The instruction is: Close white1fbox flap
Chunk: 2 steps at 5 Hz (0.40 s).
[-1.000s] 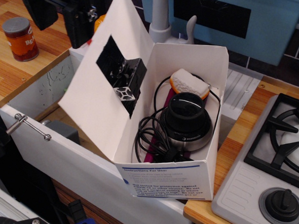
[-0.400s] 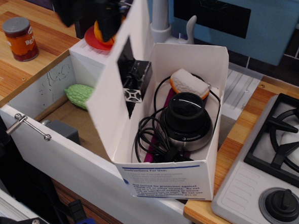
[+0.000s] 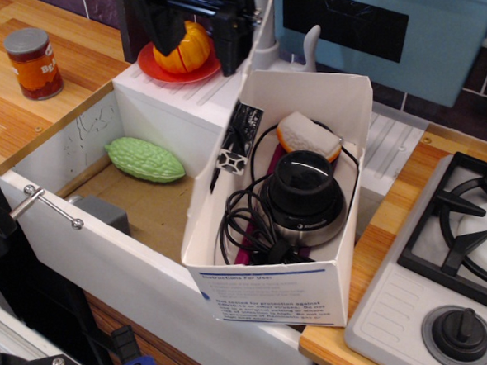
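The white1fbox [image 3: 274,294] stands open on the counter edge, its blue-printed short end toward me. Inside are a black round device [image 3: 302,194], tangled black cables and an orange-and-white object [image 3: 307,137]. The flap [image 3: 242,91] stands almost upright along the box's left long side and shows nearly edge-on. Its black tape patch [image 3: 246,119] and small black block [image 3: 231,159] face into the box. My black gripper [image 3: 196,35] is at the top, just left of the flap's upper part. Its fingers are spread and hold nothing.
An orange pumpkin on a red plate [image 3: 155,68] sits on the white drawer unit [image 3: 170,103] behind the gripper. A green gourd [image 3: 144,159] lies in the open drawer. An orange spice jar [image 3: 33,62] stands at the left and a stove [image 3: 457,270] at the right.
The flap has swung from leaning out to the left up to nearly vertical. My gripper has moved right along with it, uncovering the pumpkin, the plate and the green gourd.
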Each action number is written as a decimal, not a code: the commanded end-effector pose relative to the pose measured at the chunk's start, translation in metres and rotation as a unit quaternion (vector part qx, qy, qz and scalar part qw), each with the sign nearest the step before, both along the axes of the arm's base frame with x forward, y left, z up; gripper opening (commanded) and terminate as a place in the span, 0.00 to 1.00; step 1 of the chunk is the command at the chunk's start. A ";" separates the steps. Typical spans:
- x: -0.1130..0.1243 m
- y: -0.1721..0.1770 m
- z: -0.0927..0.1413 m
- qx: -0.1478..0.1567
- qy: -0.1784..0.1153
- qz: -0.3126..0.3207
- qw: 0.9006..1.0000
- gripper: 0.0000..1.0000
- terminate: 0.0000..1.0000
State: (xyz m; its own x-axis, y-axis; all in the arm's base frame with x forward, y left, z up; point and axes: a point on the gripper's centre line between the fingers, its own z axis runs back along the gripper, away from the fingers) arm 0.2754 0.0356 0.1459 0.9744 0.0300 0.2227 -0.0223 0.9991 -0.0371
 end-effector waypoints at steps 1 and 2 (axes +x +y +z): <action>0.024 -0.034 -0.008 0.026 -0.008 0.033 0.999 1.00 0.00; 0.031 -0.048 -0.027 0.011 0.000 0.052 0.999 1.00 0.00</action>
